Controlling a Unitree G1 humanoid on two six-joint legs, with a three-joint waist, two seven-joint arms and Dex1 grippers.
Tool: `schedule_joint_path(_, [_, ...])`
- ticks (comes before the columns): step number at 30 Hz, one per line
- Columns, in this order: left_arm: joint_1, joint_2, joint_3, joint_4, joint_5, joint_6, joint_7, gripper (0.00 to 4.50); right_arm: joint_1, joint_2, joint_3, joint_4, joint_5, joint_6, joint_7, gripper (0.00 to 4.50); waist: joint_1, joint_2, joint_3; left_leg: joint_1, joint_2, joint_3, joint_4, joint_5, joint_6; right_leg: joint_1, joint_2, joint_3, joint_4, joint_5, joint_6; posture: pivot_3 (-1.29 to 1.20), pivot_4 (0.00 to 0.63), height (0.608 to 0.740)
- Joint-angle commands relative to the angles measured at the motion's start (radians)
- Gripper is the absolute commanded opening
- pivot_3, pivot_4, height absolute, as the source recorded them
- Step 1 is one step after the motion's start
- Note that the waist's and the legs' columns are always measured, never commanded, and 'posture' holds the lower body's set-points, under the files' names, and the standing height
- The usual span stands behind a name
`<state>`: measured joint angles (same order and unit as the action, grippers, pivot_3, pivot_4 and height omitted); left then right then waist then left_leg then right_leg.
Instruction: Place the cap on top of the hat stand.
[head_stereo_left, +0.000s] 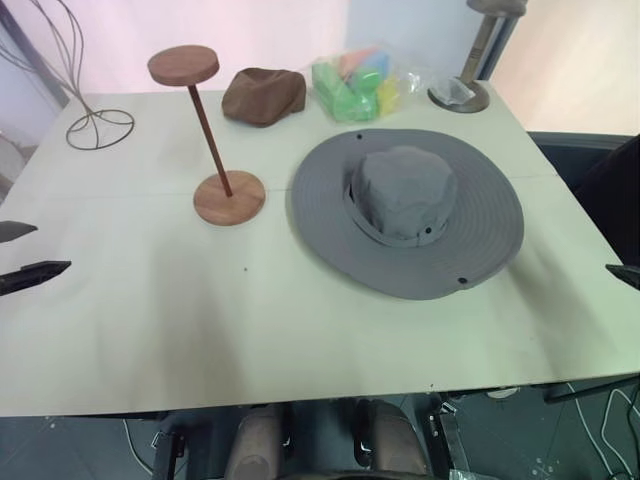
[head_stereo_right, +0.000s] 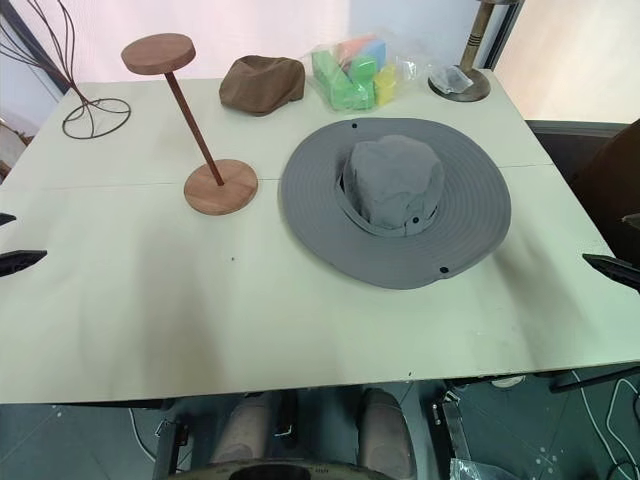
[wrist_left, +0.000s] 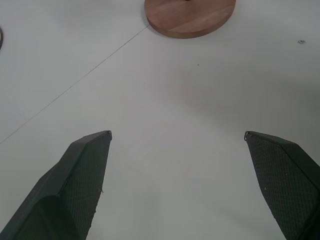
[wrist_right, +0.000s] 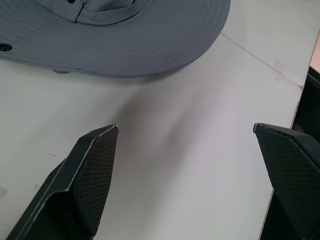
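Pale and matte, the counter (head_stereo_left: 300, 330) runs wide under both arms, with a faint seam line crossing it. On it the cap (head_stereo_left: 407, 212) lies flat, crown up, brim spread all round, right of centre. The stand (head_stereo_left: 210, 135) is upright just beside the cap's left brim edge but not touching it, its small top disc bare. Behind these sit a brown cap (head_stereo_left: 264, 95), a bag of coloured blocks (head_stereo_left: 358, 83), a wire stand (head_stereo_left: 75, 75) at the far left and a metal stand (head_stereo_left: 470, 60) at the far right.

The left claw (wrist_left: 177, 137) hangs over bare counter at the left edge, fingers wide apart, nothing between them; the stand's base lies ahead of it. The right claw (wrist_right: 185, 130) hangs at the right edge, also spread and empty, with the cap's brim ahead of it.

Nothing is grasped yet, so the step in hand is the reach for the cap. The brim is soft and will likely droop, so a pinch on opposite sides, one claw each, should lift it level. Then carry it clear above the top disc and lower the crown centred over it; the thin rod and modest base look easy to tip, so avoid pushing sideways.

No brand, label or writing can be read on anything.
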<state>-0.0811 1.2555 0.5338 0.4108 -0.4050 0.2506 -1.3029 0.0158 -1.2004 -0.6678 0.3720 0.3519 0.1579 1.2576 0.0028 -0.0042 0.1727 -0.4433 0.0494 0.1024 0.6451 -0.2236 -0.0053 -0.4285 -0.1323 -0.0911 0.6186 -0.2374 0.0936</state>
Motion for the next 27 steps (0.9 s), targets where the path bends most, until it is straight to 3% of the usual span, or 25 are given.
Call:
schedule_joint_path(1, [-0.012, 0.004, 0.028, -0.008, -0.003, -0.009, 0.000, 4.50, -0.017, -0.016, -0.013, 0.007, -0.002, -0.028, -0.003, 4.42, 0.000, 0.000, 0.000, 0.000, 0.000, 0.000, 0.000, 0.000, 0.000, 0.000, 0.000, 0.000, 0.000, 0.000, 0.000, 0.00, 0.150, 0.740])
schedule_joint_path(15, [-0.214, 0.000, -0.068, -0.050, -0.063, 0.131, -0.021, 4.50, -0.051, -0.023, 0.004, 0.013, -0.045, -0.096, -0.044, 4.42, 0.001, 0.000, 0.000, 0.000, -0.001, 0.001, 0.001, 0.001, 0.001, 0.003, 0.000, 0.000, 0.002, 0.001, 0.001, 0.00, 0.150, 0.740])
schedule_joint_path(20, [-0.540, -0.033, -0.284, -0.230, -0.181, 0.325, -0.143, 4.50, -0.021, -0.029, 0.000, -0.263, -0.076, -0.109, -0.066, 4.42, 0.012, -0.001, 0.000, -0.001, -0.001, 0.000, 0.006, 0.001, 0.001, 0.004, 0.000, 0.000, 0.007, 0.002, 0.004, 0.00, 0.150, 0.740])
schedule_joint_path(25, [-0.709, -0.046, -0.418, -0.292, -0.227, 0.440, -0.262, 4.50, 0.038, 0.015, -0.039, -0.532, -0.090, -0.046, -0.103, 4.42, 0.004, -0.001, 0.000, 0.001, -0.002, 0.001, 0.006, 0.002, 0.001, 0.004, 0.001, 0.002, 0.013, 0.000, 0.009, 0.00, 0.150, 0.740])
schedule_joint_path(27, [-0.792, -0.068, -0.502, -0.304, -0.242, 0.460, -0.302, 4.50, 0.109, 0.069, -0.032, -0.732, -0.130, -0.013, -0.144, 4.42, 0.008, -0.001, 0.001, 0.001, 0.000, -0.001, 0.006, 0.003, 0.000, 0.003, 0.004, 0.002, 0.014, 0.000, 0.009, 0.00, 0.150, 0.740])
